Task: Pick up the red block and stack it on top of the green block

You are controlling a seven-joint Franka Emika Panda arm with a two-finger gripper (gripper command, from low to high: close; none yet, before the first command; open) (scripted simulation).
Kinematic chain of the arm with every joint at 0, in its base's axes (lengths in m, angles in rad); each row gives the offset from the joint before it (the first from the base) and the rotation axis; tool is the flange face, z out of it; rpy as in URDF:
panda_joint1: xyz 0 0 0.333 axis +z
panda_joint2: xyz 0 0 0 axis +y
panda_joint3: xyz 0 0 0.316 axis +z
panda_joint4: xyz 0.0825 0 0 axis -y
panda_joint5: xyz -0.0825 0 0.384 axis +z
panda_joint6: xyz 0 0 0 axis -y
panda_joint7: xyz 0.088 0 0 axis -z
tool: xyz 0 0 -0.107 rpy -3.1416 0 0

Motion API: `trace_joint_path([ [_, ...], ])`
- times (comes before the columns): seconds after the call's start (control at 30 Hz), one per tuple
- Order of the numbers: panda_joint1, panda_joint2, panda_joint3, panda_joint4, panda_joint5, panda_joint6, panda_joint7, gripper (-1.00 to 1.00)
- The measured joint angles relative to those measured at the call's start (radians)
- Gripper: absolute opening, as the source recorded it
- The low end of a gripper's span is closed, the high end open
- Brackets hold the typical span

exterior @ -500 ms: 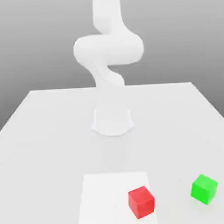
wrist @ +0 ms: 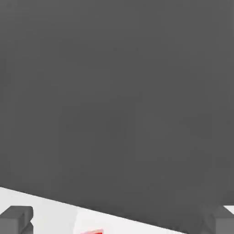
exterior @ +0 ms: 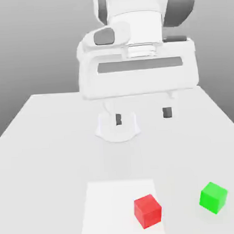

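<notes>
The red block (exterior: 148, 210) rests on the table near its front edge, on a paler square patch. To the exterior view's right of it, a short gap away, stands the green block (exterior: 213, 197). My gripper (exterior: 143, 116) hangs high above the table, well clear of both cubes, and its two dark fingertips (exterior: 118, 120) are spread wide with nothing between them. In the hand view the fingertips (wrist: 16, 219) sit far apart at the picture's edge, and a thin sliver of the red block (wrist: 91, 232) shows between them on the table.
The arm's round white base (exterior: 117, 127) stands at mid-table behind the cubes. A paler square patch (exterior: 109, 211) marks the table (exterior: 43, 156) under the red block. The table's edges run along both sides and the back.
The hand has swung into the exterior view, where before only the curled arm showed at the back. Both cubes sit where they were.
</notes>
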Motion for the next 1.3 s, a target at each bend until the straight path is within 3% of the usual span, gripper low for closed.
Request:
trace_joint_path([
  [0.27,0.028,0.289,0.013,-0.079,-0.027,0.133,-0.067,0.00],
  [0.43,0.030,0.470,0.013,-0.063,-0.032,0.276,-0.072,0.00],
  [0.47,0.029,0.493,0.013,-0.060,-0.032,0.296,-0.072,-1.00],
  [0.7,0.028,0.493,0.014,-0.060,-0.034,0.295,-0.070,-1.00],
  [0.87,0.028,0.336,0.016,-0.083,-0.034,0.161,-0.071,-1.00],
  [1.13,0.219,0.258,0.189,-0.031,-0.060,0.030,-0.047,-1.00],
  [1.3,0.260,0.392,0.182,-0.015,-0.129,0.145,0.003,-1.00],
])
